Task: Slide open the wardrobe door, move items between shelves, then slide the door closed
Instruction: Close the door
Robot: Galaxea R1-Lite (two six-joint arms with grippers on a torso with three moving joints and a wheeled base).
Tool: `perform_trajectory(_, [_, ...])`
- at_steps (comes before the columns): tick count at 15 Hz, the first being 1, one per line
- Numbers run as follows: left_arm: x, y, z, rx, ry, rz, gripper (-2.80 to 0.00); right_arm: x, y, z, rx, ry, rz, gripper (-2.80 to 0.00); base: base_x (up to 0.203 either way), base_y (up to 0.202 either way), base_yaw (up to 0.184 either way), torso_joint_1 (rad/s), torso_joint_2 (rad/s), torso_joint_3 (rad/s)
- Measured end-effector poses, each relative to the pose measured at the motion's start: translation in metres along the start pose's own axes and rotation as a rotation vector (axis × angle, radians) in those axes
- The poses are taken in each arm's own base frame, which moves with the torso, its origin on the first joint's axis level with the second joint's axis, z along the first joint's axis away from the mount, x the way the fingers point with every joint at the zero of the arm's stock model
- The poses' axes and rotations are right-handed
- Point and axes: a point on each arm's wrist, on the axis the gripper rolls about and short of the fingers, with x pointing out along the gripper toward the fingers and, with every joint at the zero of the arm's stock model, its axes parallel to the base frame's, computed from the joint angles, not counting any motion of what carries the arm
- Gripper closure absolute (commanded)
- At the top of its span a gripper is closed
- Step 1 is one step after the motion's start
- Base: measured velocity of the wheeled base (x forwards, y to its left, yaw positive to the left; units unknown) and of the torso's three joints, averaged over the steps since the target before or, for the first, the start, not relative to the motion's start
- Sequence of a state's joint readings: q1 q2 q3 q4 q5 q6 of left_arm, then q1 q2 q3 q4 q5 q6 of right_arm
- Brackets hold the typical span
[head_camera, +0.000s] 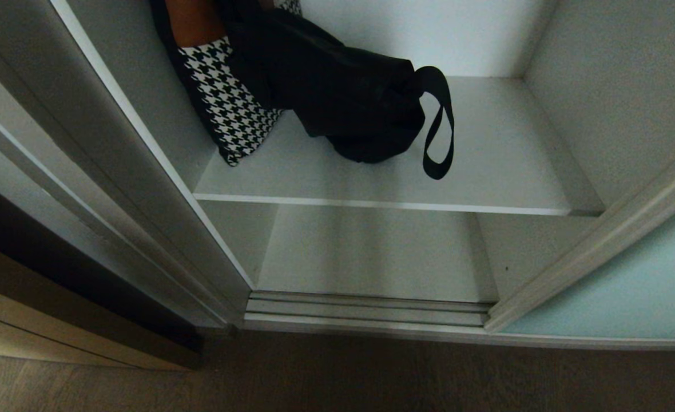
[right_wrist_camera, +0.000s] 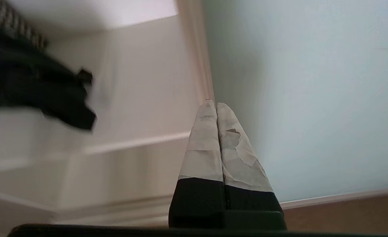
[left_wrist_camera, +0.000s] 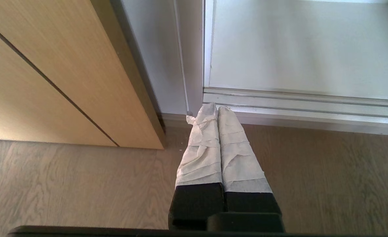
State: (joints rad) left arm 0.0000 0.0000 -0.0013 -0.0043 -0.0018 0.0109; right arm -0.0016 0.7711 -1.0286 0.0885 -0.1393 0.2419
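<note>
Frosted pale-teal glass sliding door (head_camera: pixel 629 286) slid right, wardrobe open. Soft black fabric bag (head_camera: pixel 337 91) and houndstooth piece (head_camera: pixel 229 109) on upper light-grey shelf (head_camera: pixel 486 177), touching.

My left pincer (left_wrist_camera: pixel 217 108) hangs with its tape-wrapped fingers (left_wrist_camera: pixel 202 154) pressed together, tips in the air and pointing toward the wardrobe's silver bottom track (left_wrist_camera: pixel 312 107). I see a tan wooden panel (left_wrist_camera: pixel 59 72) beside it, and past the track a pale grey shelf (left_wrist_camera: pixel 296 49) lying bare.
</note>
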Motion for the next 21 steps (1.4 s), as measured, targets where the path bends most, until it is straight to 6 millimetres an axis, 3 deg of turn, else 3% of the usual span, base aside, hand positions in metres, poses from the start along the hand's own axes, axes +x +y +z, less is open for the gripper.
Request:
perform_trajectory(6, [0.000, 0.000, 0.000, 0.001, 0.000, 0.000, 0.00, 0.046, 0.000, 0.010, 0.057, 0.008, -0.086, 0.00, 0.000, 0.000, 0.000, 0.000, 0.00, 0.000])
perform_trajectory(12, [0.000, 0.000, 0.000, 0.000, 0.000, 0.000, 0.00, 0.083, -0.030, 0.019, 0.063, -0.027, -0.194, 0.00, 0.000, 0.000, 0.000, 0.000, 0.00, 0.000])
perform_trajectory(17, [0.000, 0.000, 0.000, 0.000, 0.000, 0.000, 0.00, 0.087, -0.038, 0.025, 0.150, 0.019, -0.065, 0.00, 0.000, 0.000, 0.000, 0.000, 0.00, 0.000])
perform_trajectory(21, [0.000, 0.000, 0.000, 0.000, 0.000, 0.000, 0.00, 0.074, -0.030, 0.025, 0.181, 0.045, 0.031, 0.00, 0.000, 0.000, 0.000, 0.000, 0.00, 0.000])
